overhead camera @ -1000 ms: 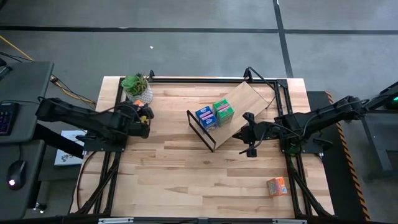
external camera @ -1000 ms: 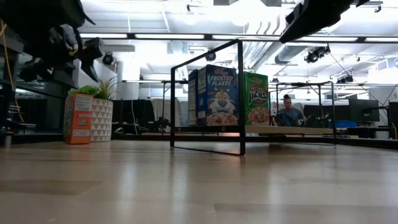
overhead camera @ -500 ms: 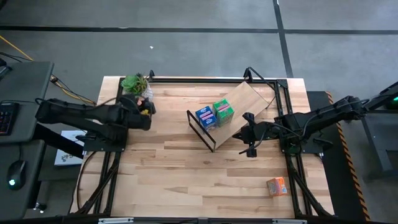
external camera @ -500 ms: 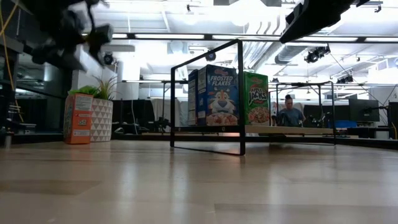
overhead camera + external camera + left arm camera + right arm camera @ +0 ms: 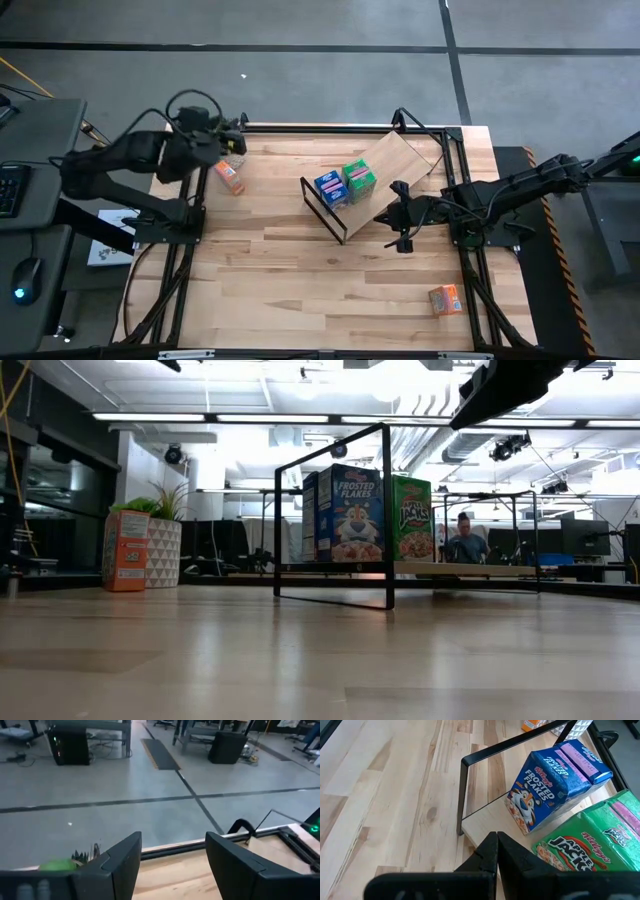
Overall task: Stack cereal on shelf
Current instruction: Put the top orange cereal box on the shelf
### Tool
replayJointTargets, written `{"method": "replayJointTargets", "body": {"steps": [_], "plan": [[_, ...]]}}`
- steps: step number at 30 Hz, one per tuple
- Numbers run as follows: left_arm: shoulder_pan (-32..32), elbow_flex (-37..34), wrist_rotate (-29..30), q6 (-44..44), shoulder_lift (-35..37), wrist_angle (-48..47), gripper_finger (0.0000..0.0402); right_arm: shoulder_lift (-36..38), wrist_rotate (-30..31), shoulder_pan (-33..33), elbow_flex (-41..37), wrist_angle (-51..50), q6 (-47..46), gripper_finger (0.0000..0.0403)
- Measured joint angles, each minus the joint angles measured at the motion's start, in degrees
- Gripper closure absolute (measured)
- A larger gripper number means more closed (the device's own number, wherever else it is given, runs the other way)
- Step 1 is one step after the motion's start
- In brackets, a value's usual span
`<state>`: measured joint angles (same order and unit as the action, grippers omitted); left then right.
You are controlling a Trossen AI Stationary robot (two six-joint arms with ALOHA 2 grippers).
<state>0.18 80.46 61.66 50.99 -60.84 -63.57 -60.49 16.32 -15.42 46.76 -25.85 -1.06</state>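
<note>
The left gripper hangs high over the far left corner of the bench, its fingers spread apart with nothing between them; its wrist view looks out past the far edge to the floor, so it is raised and pointed away from the boxes. Just below it toward the middle of the bench stands an orange cereal box, upright beside the potted plant in the low view. The open, lifted pose suggests this arm is not engaged with that box at this instant.

The right gripper hangs raised near the middle of the bench, just beside the near right side of the shelf, its fingers pressed together and empty. It appears parked close to the rack, perhaps to steady or nudge it, though contact cannot be confirmed.

On the shelf's wood panel, inside the black frame, the blue cereal box and the green cereal box stand side by side, with a small gap between them, so two are placed. A second orange cereal box lies near the front right corner, well apart from both arms and not yet shelved.
</note>
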Motion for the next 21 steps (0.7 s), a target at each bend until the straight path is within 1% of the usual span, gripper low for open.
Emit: {"method": "replayJointTargets", "body": {"steps": [4, 7, 13, 17, 21], "plan": [[2.0, 0.7, -2.6, 0.9, 1.7, -0.3, 0.0193, 0.0, 0.0, 0.0, 0.0, 0.0, 0.0, 0.0402], [3.0, 0.7, -4.1, -1.1, 2.4, -0.1, 0.0193, 0.0, 0.0, 0.0, 0.0, 0.0, 0.0, 0.0402], [4.5, 0.7, -2.5, -8.7, 2.5, 0.4, 0.0193, 0.0, 0.0, 0.0, 0.0, 0.0, 0.0, 0.0402], [5.7, 0.6, -0.3, -9.2, 2.1, 0.8, 0.0192, 0.0, 0.0, 0.0, 0.0, 0.0, -0.3, 0.0402], [7.2, 0.6, -0.2, -10.1, 2.2, 0.7, 0.0182, 0.0, 0.0, 0.0, 0.0, 0.0, -0.4, 0.0402]]}}
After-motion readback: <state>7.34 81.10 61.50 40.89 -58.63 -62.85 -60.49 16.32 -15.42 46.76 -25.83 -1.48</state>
